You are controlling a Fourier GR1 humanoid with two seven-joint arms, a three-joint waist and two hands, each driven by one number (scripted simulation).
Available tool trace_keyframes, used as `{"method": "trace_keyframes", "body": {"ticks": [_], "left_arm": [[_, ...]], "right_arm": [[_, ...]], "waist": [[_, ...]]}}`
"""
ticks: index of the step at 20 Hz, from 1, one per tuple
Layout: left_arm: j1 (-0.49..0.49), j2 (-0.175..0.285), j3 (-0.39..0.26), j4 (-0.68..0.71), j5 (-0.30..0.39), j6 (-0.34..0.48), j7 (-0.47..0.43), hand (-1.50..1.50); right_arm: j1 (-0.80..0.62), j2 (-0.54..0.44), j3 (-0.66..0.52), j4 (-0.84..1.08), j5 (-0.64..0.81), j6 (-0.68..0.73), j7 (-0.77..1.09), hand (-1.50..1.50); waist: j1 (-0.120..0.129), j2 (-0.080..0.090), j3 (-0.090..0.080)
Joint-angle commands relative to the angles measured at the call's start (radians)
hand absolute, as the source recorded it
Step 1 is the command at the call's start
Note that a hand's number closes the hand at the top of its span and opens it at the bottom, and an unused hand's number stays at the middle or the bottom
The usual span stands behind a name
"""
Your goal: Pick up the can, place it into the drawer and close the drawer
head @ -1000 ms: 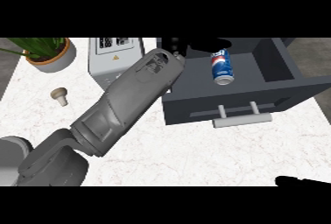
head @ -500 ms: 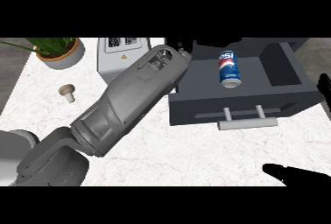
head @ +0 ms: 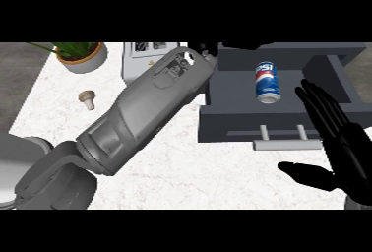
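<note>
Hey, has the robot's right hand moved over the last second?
Yes. The black right hand has risen from the view's lower right corner. Its open fingers now stand beside the dark grey drawer, reaching up past the drawer's pale bar handle.

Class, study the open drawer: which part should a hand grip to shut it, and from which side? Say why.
Grip the pale bar handle on the drawer front. It stands off on two posts, leaving a gap behind, and faces the robot, so come from the near side; the open right hand looks closest.
</note>
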Motion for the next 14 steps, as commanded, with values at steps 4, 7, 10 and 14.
{"method": "trace_keyframes", "body": {"ticks": [4,7,10,14], "left_arm": [[0.014,0.078,-0.009,-0.071,-0.048,-0.016,0.081,-1.50],[0.041,0.100,-0.010,-0.133,-0.063,-0.008,0.116,-1.50],[0.098,0.169,-0.015,-0.223,-0.077,-0.033,0.155,-1.50],[0.087,0.252,-0.002,-0.271,-0.089,-0.067,0.235,-1.50]], "right_arm": [[-0.052,0.035,0.048,0.276,0.199,-0.169,-0.040,-1.50],[-0.123,0.094,0.041,0.406,0.221,-0.253,-0.038,-1.50],[-0.191,0.104,0.003,0.507,0.226,-0.288,-0.038,-1.50],[-0.253,0.121,-0.024,0.669,0.238,-0.380,-0.087,-1.50]], "waist": [[0.038,-0.010,0.000],[0.047,-0.011,0.000],[0.053,-0.011,0.000],[0.051,-0.008,0.000]]}}
